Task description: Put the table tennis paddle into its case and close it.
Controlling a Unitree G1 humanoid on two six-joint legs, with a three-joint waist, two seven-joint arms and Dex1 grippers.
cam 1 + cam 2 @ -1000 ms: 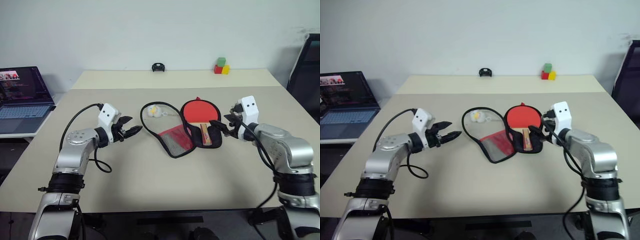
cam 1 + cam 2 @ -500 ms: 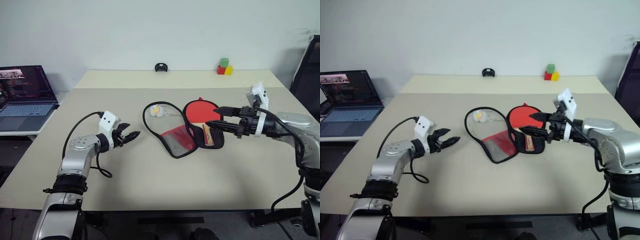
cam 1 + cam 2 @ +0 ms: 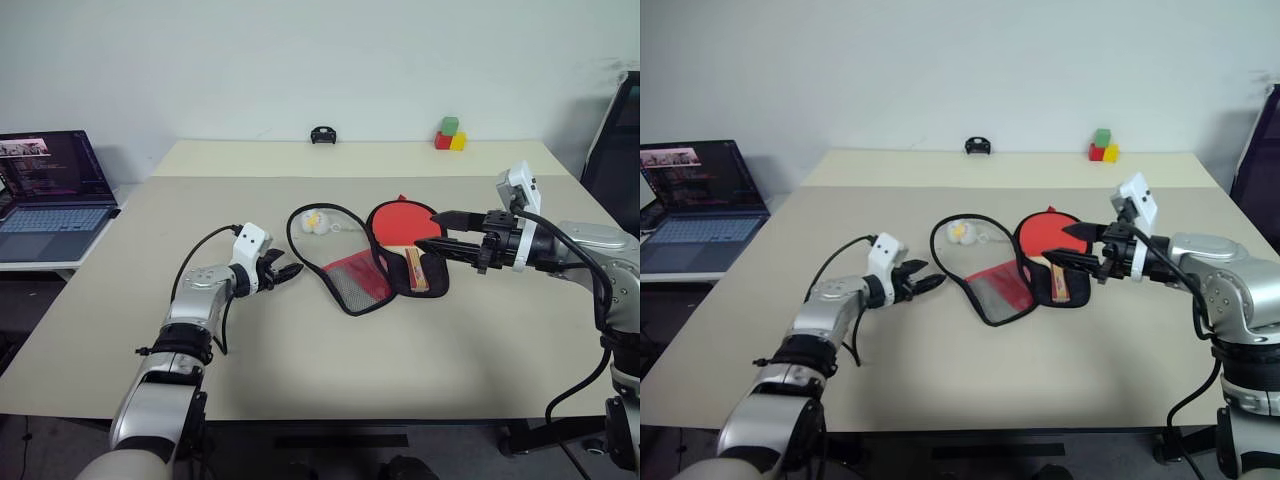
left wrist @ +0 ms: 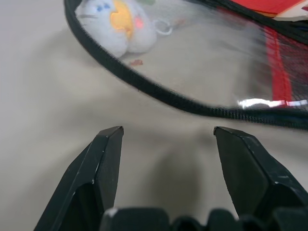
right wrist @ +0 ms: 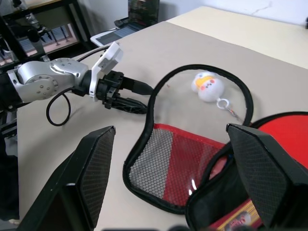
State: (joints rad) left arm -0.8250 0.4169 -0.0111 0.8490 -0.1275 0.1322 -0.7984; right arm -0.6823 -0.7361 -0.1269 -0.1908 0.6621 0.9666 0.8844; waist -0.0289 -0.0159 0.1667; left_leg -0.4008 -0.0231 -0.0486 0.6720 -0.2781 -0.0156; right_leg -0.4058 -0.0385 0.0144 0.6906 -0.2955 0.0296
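The table tennis paddle (image 3: 400, 220) lies mid-table, its red face up and its striped handle (image 3: 413, 268) resting in the black half of its case (image 3: 430, 280). The case lies unzipped; its red mesh flap (image 3: 350, 278) and black edge loop (image 4: 159, 89) spread to the left. My left gripper (image 3: 290, 270) is open, low over the table just left of the loop, touching nothing. My right gripper (image 3: 430, 230) is open and points left above the paddle's handle end, holding nothing. The right wrist view looks between the pads (image 5: 96, 163) at the mesh flap (image 5: 178, 159).
A small white plush ball (image 3: 312, 222) with a key ring lies inside the case's loop. A laptop (image 3: 50, 185) stands on a side table at the left. Coloured blocks (image 3: 447, 135) and a small black object (image 3: 321, 134) sit at the far edge. A black chair (image 3: 615, 130) stands at the right.
My left gripper has moved right and down, close to the case's left edge. My right gripper swung to point left over the paddle a second ago and has since held still.
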